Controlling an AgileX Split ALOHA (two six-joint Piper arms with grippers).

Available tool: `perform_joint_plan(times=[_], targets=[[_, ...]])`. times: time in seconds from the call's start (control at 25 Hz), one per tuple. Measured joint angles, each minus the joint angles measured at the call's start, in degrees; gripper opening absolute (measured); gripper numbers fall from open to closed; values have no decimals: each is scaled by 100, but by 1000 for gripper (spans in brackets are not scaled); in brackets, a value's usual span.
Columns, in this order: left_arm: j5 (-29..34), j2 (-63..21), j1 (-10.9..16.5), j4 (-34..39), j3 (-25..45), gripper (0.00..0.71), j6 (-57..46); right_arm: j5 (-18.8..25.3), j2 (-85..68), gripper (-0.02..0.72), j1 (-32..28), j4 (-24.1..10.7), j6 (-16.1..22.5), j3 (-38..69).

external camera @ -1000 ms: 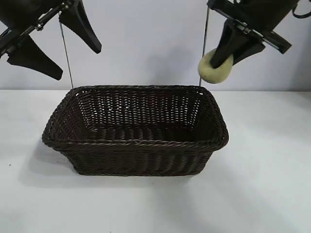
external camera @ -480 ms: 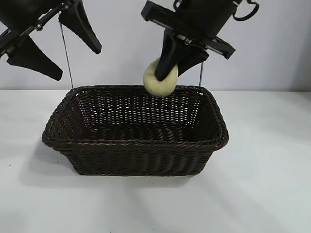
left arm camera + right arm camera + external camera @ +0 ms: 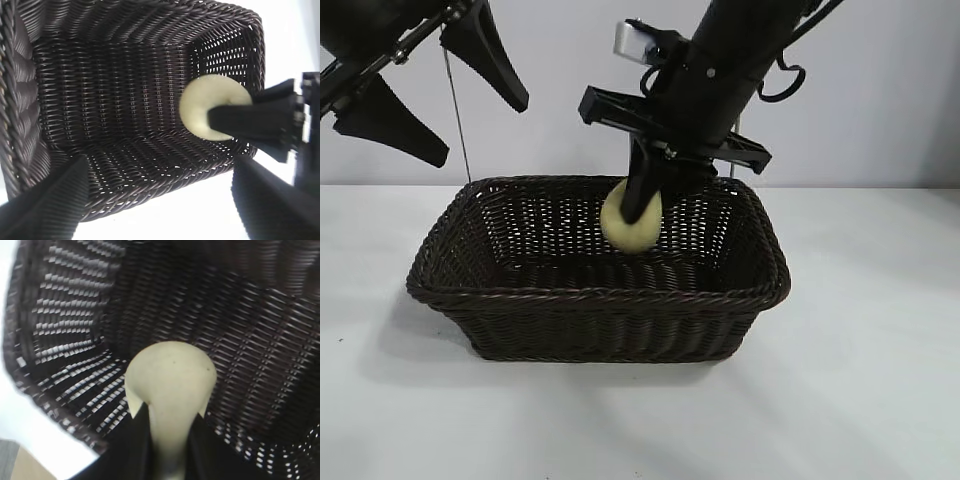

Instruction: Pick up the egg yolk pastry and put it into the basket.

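Note:
The dark brown wicker basket stands on the white table. My right gripper is shut on the pale yellow-green egg yolk pastry and holds it inside the basket's far right part, above the floor. The pastry also shows in the left wrist view and in the right wrist view, pinched between the two dark fingers over the basket's weave. My left gripper hangs open and empty high at the upper left, above the basket.
The white table runs all round the basket. A pale wall stands behind. Thin vertical rods rise behind the basket's far corners.
My right gripper has carried the pastry left from above the basket's far right corner and down into the basket. The left arm has not moved.

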Motion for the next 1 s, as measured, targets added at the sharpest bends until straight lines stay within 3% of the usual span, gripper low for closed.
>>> perform_joint_plan(times=[0.2,0.44,0.56,0.8,1.0], targets=[[13,0,0,0,0,571,0,-23,209,133,0,0,82,0],[25,0,0,0,0,571,0,-42,208,352,0,0,103,0],[32,0,0,0,0,571,0,32,208,393,0,0,107,-76],[48,0,0,0,0,571,0,770,208,402,0,-51,124,-803],[65,0,0,0,0,571,0,1528,208,402,-5,-381,124,-1528]])
